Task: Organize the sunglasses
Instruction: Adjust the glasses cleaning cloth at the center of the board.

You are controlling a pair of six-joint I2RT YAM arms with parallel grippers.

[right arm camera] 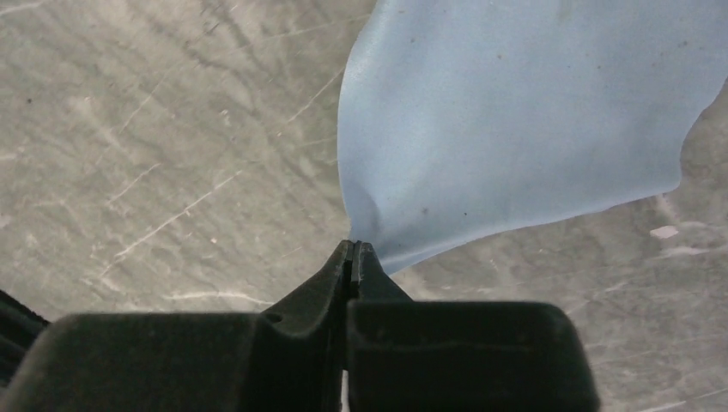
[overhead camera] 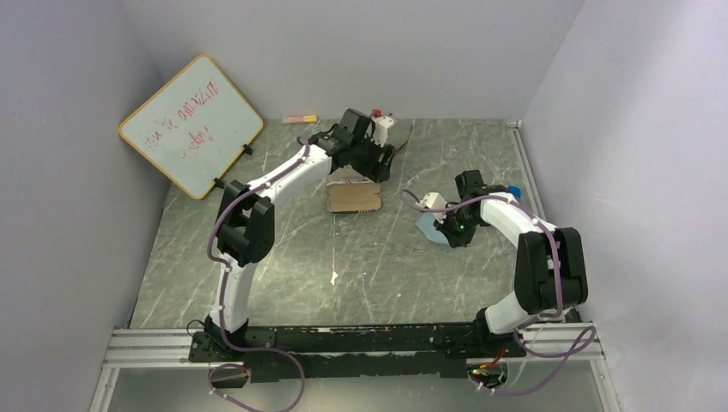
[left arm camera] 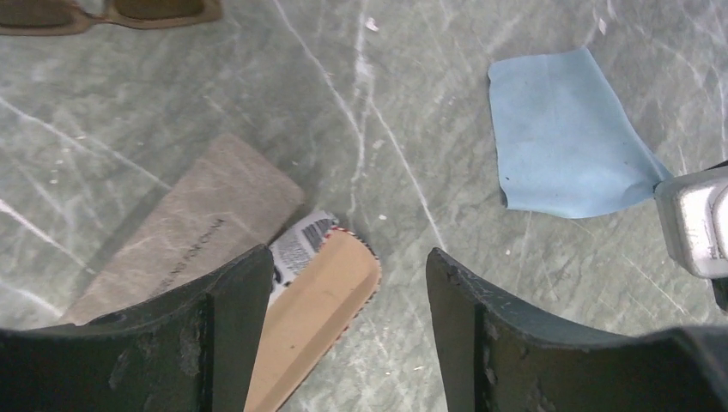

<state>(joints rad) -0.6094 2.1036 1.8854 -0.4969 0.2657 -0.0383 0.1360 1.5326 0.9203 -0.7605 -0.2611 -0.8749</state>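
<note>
The brown sunglasses [left arm camera: 103,13] lie on the table at the top left edge of the left wrist view, only partly in frame. The black pair does not clearly show in any view. My left gripper [left arm camera: 350,257] is open and empty. It hovers above the near end of the brown case [left arm camera: 313,318] and the grey pouch [left arm camera: 189,223]. In the top view the left gripper [overhead camera: 375,165] is at the back centre, over the case [overhead camera: 354,197]. My right gripper [right arm camera: 354,249] is shut on a corner of a blue cloth [right arm camera: 524,112], right of centre [overhead camera: 425,225].
A printed white tag [left arm camera: 300,245] sticks out between pouch and case. A whiteboard [overhead camera: 191,124] leans at the back left, with a marker [overhead camera: 300,118] by the back wall. A small blue thing [overhead camera: 512,189] sits behind the right arm.
</note>
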